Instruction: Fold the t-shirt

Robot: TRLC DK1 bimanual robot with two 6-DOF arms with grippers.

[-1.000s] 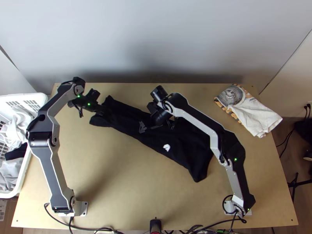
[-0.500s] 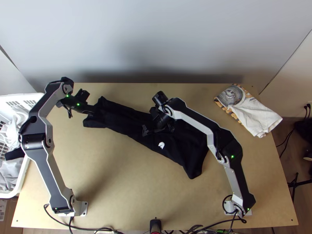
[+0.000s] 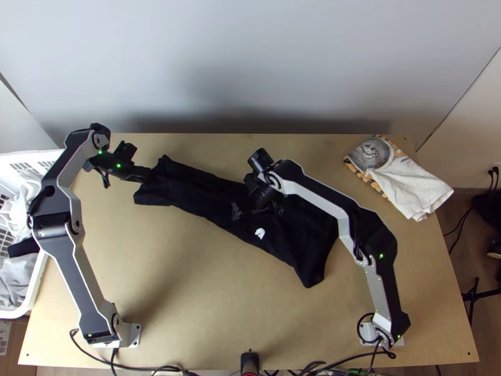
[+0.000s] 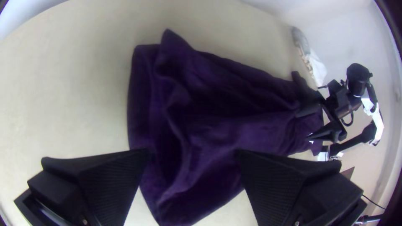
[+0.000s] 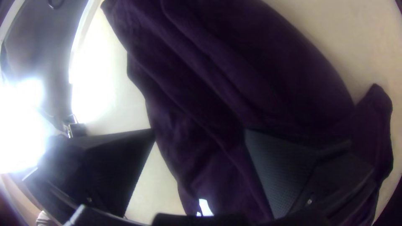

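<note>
On the bench [image 3: 188,282]: wrinkled black t-shirt [image 3: 300,235]; left end effector [image 3: 148,176] and right end effector [image 3: 257,211], each with fingers apart.

A hand could pass over the near stretch of counter [image 3: 188,282], between the left arm [image 3: 82,269] and right arm [image 3: 316,198], or between the right arm and the printed cloth [image 3: 410,185]. The right arm bars the way above the t-shirt [image 3: 300,241]; a wall [image 3: 250,69] stands behind.
</note>
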